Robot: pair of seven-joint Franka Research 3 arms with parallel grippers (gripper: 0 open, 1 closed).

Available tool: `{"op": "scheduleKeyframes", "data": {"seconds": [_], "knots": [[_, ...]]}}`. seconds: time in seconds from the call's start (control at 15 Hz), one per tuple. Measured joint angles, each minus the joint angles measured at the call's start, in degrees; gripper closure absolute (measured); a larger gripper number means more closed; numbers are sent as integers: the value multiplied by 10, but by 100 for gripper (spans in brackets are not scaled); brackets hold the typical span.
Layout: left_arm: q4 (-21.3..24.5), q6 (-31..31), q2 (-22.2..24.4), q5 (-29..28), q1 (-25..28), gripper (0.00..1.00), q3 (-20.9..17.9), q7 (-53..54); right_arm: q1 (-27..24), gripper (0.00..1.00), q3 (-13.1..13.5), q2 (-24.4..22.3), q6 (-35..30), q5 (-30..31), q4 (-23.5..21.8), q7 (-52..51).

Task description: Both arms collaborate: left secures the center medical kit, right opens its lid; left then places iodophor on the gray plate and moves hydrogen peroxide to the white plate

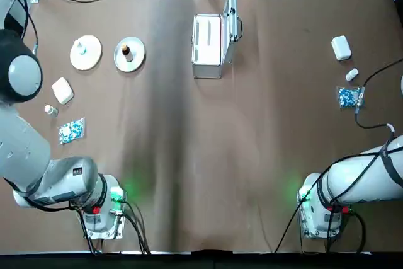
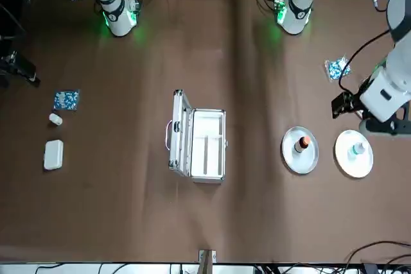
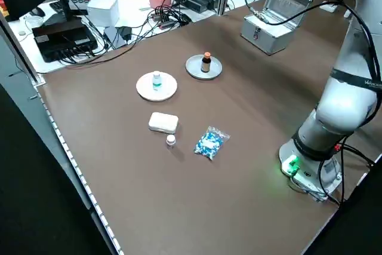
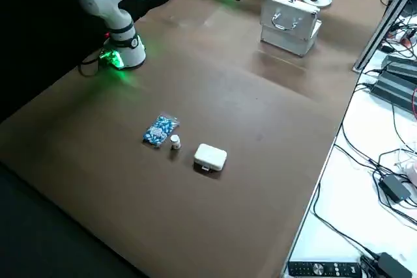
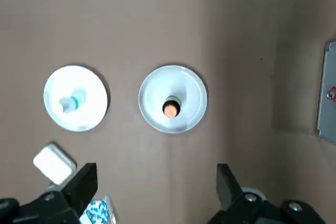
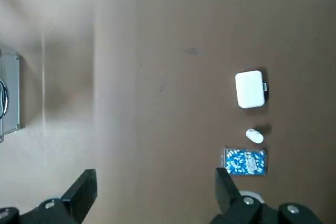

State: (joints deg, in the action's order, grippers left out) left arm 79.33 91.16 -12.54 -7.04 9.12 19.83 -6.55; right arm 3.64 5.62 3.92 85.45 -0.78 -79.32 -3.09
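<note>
On the smooth brown surface [image 1: 208, 155], the hinged metal medical kit [image 2: 207, 145] stands with its flat lid [image 2: 180, 134] raised, the dark glassy iodophor [image 3: 206, 63] upright on the rimmed gray plate [image 3: 197, 71], the clear hydrogen peroxide [image 3: 157, 80] on the round white plate [image 3: 146, 91], while both the left gripper [image 5: 157, 178] and right gripper [image 6: 156, 183] hover, black jaws wide apart.
</note>
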Motion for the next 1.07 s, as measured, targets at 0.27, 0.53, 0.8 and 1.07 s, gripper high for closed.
{"op": "scheduleKeyframes", "data": {"seconds": [0.27,0.53,0.8,1.07], "knots": [[6,-16,11,21,4,0,-1,-15,0,1,1,0,0,0,1,0],[8,-21,11,25,7,0,-2,-16,-1,1,1,0,0,0,1,0],[9,-21,11,25,10,0,-2,-17,-1,1,1,0,0,0,1,0],[13,-20,9,25,10,0,-1,-46,-1,1,1,0,0,0,1,0]]}}
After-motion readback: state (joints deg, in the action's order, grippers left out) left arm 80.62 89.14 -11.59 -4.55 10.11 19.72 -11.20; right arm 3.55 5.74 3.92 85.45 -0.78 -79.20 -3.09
